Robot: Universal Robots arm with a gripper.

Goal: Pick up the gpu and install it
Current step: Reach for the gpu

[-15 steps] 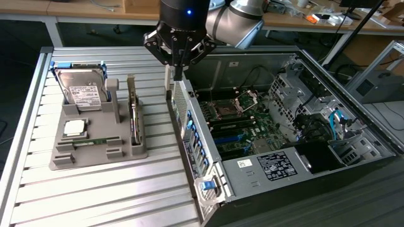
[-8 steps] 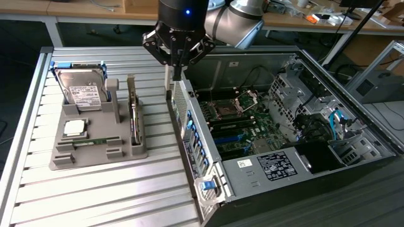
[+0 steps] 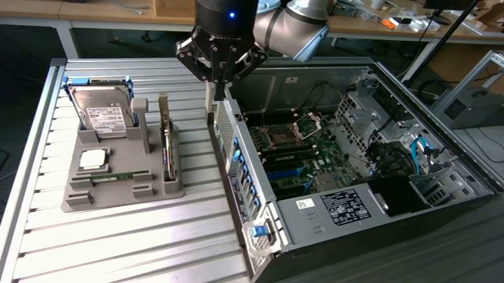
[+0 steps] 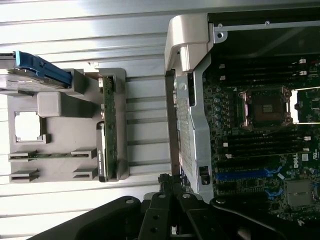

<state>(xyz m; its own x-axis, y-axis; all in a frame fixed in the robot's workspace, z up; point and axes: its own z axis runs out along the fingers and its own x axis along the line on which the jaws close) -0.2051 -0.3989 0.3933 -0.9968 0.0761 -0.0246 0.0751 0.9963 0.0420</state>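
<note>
The gpu [image 3: 166,141] is a thin tan-brown card standing on its long edge in a slot of the grey holder [image 3: 118,194]. The wrist view shows the gpu [image 4: 107,130] edge-on in the same slot. My gripper [image 3: 218,88] hangs shut with nothing between its fingers, above the back corner of the open computer case [image 3: 236,153]. That puts it to the exterior view's right of the gpu and apart from it. In the wrist view the gripper [image 4: 168,181] sits over the case's rear wall.
A silver hard drive [image 3: 102,112] stands upright at the holder's far end. A square chip [image 3: 93,158] and a green memory stick [image 3: 118,175] lie in the holder. The motherboard [image 3: 299,147] is exposed inside the case. All rest on a slatted aluminium table [image 3: 118,247].
</note>
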